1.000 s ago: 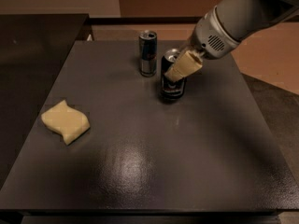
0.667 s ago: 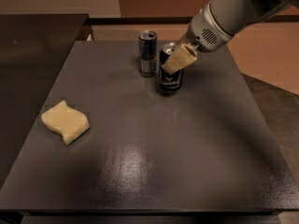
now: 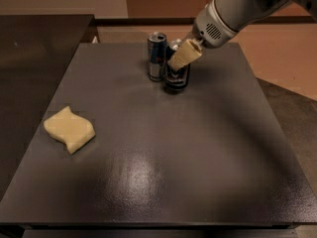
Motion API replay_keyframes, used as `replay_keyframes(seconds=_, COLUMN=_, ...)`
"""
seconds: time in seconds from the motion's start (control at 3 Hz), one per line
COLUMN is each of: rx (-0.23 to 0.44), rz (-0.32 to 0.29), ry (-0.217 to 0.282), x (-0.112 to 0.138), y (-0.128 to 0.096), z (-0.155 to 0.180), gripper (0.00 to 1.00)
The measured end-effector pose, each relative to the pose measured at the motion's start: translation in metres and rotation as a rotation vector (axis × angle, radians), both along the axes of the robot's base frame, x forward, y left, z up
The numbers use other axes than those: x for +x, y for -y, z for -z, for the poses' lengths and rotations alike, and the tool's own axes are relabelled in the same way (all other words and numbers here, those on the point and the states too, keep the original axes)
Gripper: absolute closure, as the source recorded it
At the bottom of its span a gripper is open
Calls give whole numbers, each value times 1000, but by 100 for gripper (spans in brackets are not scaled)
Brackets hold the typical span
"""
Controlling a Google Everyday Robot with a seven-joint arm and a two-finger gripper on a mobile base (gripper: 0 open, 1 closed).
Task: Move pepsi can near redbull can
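Observation:
The pepsi can (image 3: 177, 81), wide and black with a silver top, stands at the back of the dark table (image 3: 208, 162). It is right next to the redbull can (image 3: 156, 58), the slim blue-and-silver can on its left, with only a narrow gap between them. My gripper (image 3: 175, 63) reaches in from the upper right. Its tan fingers (image 3: 182, 57) are shut on the upper part of the pepsi can and hide part of its top.
A yellow sponge (image 3: 69, 129) lies on the left side of the table. A dark counter (image 3: 39, 38) adjoins the table at the far left. Tan floor shows beyond the table's right edge.
My gripper has carried the pepsi can leftward and a little toward the back, so it now stands close beside the redbull can. The redbull can and the sponge have not moved.

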State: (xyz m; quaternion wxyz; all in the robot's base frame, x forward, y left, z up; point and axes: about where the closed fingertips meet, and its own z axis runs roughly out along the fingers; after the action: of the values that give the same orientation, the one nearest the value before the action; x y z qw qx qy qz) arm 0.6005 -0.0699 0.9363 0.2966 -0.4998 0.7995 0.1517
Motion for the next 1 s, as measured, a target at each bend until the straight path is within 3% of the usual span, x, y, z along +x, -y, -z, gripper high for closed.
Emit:
replay_keyframes(seconds=0.33, rx=-14, rz=17, ry=3, x=10, y=-4, z=8, gripper=84)
replay_keyframes(seconds=1.0, rx=-31, rz=39, ry=9, x=17, y=-7, z=23, gripper=38)
